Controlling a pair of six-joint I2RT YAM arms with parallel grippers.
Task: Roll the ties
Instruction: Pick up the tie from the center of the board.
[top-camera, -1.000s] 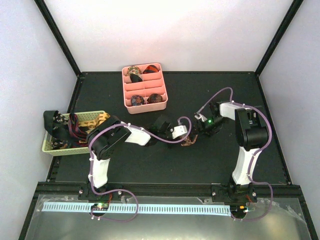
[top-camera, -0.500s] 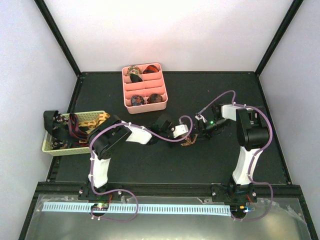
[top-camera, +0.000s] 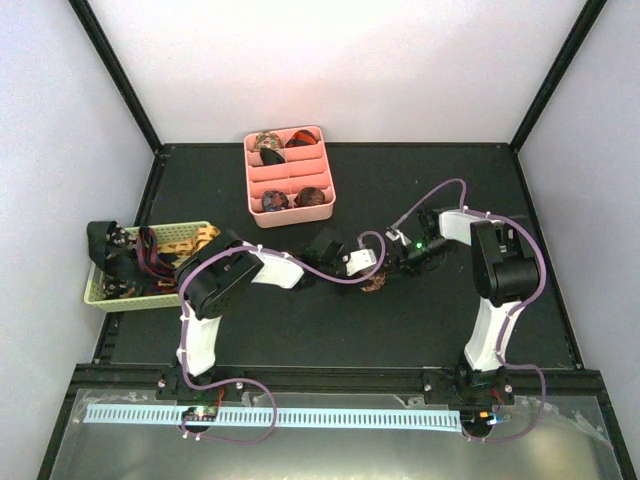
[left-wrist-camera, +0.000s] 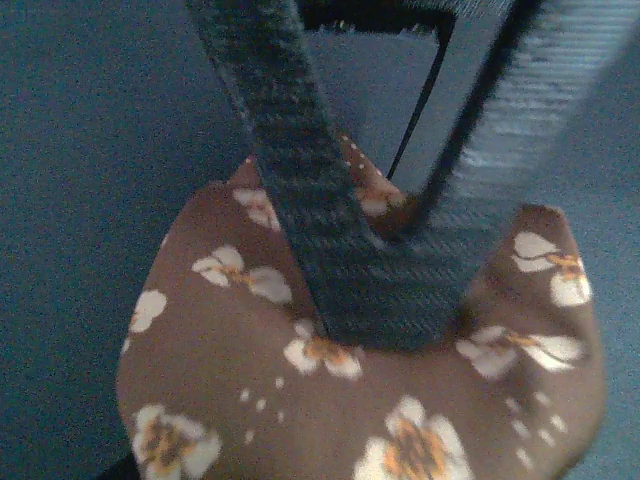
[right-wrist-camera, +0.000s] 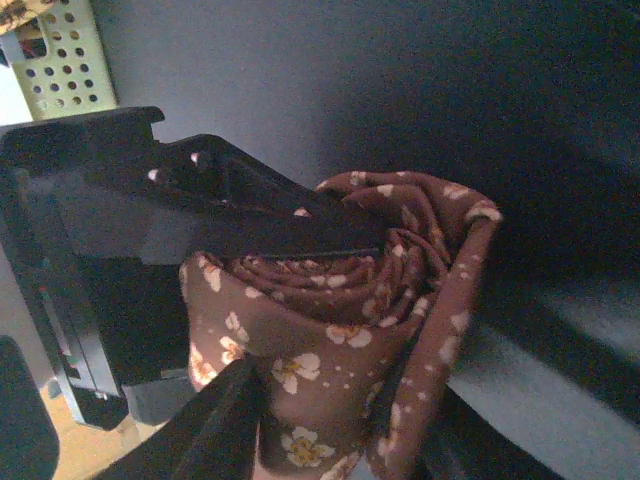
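Beyond the rolled tie (top-camera: 376, 284), pink tray (top-camera: 293, 216).

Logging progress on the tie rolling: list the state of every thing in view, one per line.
brown floral tie: loosely rolled, gripped from both sides
left gripper: shut on the brown floral tie
right gripper: shut on the brown floral tie
pink tray: rolled ties in far and near rows, middle rows empty
basket: holds unrolled ties, some draped over its left end

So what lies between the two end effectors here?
The brown floral tie, partly rolled: the left end effector and right end effector both grip it. Both wrist views show this.
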